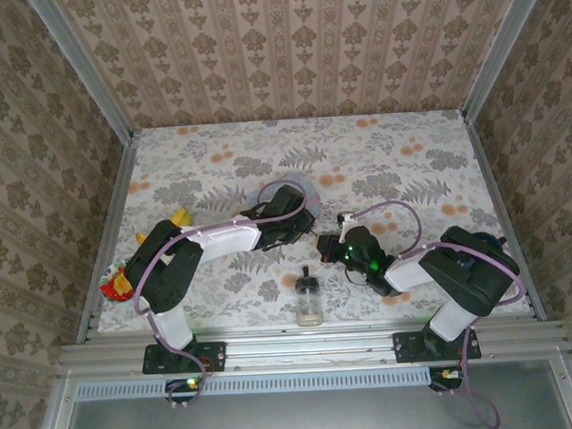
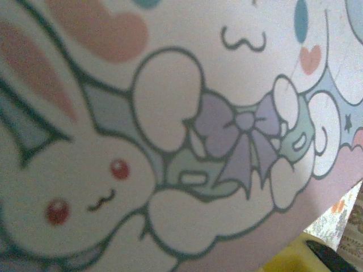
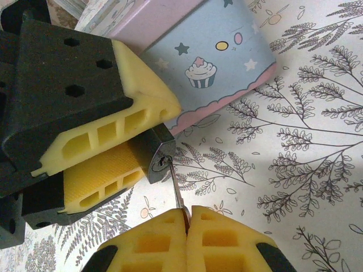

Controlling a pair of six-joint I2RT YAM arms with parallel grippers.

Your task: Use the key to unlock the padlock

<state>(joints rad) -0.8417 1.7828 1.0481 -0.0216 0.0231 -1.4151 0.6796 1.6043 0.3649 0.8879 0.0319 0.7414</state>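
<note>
Right gripper (image 3: 186,214) sits closest in its wrist cam, yellow fingertips pressed together with no gap, pinching the thin metal key (image 3: 177,197) by its lower end. Key blade angles up-left, tip in the keyhole on the padlock (image 3: 159,159). Padlock is a small dark body, clamped between the two yellow pads of the left gripper (image 3: 148,136), jaws narrowed onto it, upper pad over the top, lower pad underneath. Shackle hidden behind the pads, can't tell if it is latched. Padlock is held just off the floral table (image 3: 306,170), right beside the lower corner of the pastel tin (image 3: 218,62) with cupcake and star print; touching or not, can't tell. Left wrist cam is tight on the tin's cartoon bunny and bow artwork, blurry, with a yellow finger (image 2: 286,258) at the bottom right. Overhead, both grippers meet mid-table; glass bottle (image 1: 309,301) with black cap stands upright near the front edge, apart from them.
</note>
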